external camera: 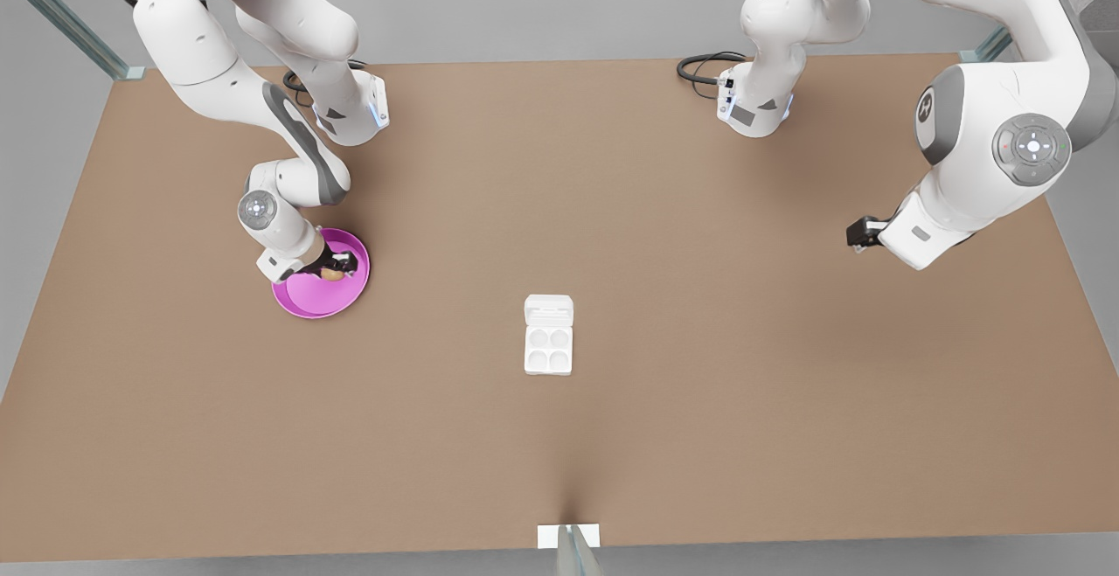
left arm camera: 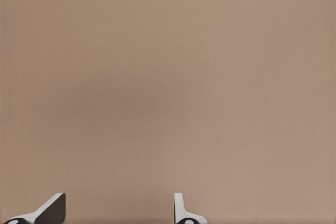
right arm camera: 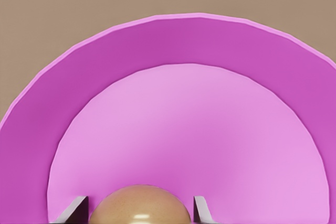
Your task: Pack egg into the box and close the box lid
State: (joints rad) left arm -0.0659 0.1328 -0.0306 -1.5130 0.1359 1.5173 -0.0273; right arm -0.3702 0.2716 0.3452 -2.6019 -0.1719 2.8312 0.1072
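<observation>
The egg (right arm camera: 139,205) sits squarely between the right gripper (right arm camera: 140,209) fingers, which flank it closely on the pink plate (right arm camera: 173,45) (contact unclear). The left gripper (left arm camera: 118,211) hangs spread over bare table (left arm camera: 168,77), waiting.

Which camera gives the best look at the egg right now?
The right wrist view: the egg sits large and close between the right gripper jaws, over the pink plate. The front view shows it as a small tan spot partly hidden by that gripper. The left wrist view looks at bare table.
</observation>
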